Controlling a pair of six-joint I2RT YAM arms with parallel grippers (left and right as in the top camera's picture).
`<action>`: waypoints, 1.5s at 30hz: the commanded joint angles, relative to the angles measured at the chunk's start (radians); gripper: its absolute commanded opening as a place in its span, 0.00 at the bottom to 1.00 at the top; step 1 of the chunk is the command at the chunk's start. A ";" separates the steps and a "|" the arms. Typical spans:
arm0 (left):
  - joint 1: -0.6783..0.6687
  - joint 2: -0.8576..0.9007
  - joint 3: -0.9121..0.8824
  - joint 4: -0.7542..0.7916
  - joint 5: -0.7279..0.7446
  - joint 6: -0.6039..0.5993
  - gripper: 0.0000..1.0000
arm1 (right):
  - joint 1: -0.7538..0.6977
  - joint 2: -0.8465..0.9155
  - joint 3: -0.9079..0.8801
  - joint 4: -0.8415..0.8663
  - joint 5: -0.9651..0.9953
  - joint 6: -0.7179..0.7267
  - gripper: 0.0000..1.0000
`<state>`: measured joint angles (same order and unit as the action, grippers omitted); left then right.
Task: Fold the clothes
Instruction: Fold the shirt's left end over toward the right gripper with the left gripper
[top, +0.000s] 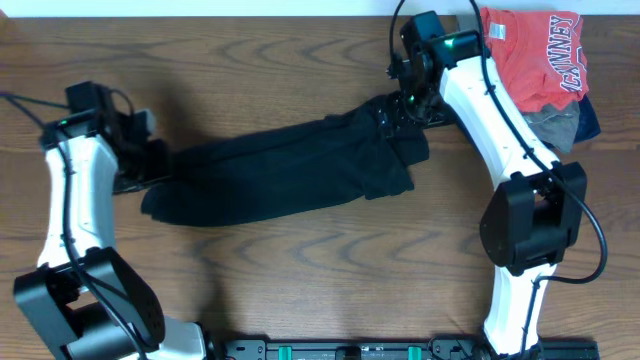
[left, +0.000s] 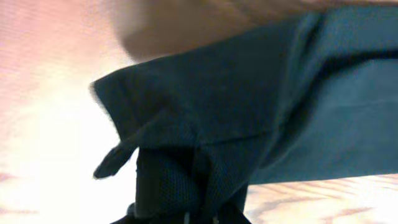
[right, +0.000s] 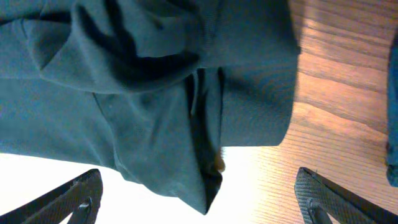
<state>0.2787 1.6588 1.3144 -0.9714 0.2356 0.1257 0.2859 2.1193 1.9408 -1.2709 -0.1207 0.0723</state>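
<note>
The black garment (top: 290, 170) lies stretched in a long band across the middle of the wooden table. My left gripper (top: 150, 160) is at its left end, shut on a fold of the black cloth (left: 186, 180). My right gripper (top: 400, 105) is at the garment's right end, open with its fingers spread wide; the bunched black cloth (right: 155, 112) lies between and ahead of them, not held. No logo or neck tag shows.
A red shirt with white lettering (top: 535, 50) lies at the back right corner on top of grey and navy garments (top: 565, 125). The right arm reaches over the table beside that pile. The table's back edge runs along the top.
</note>
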 joint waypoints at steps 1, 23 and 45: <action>-0.108 -0.006 0.027 0.034 0.015 -0.082 0.06 | -0.019 -0.020 -0.005 0.002 -0.008 0.025 0.96; -0.554 0.097 0.027 0.272 0.061 -0.327 0.41 | -0.090 -0.020 -0.005 -0.001 -0.019 0.029 0.99; -0.480 -0.037 0.188 0.058 -0.182 -0.223 0.98 | -0.156 0.198 -0.018 0.136 -0.254 -0.111 0.99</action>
<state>-0.2375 1.6817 1.4742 -0.8906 0.1699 -0.1329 0.1284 2.2417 1.9392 -1.1469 -0.3439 -0.0086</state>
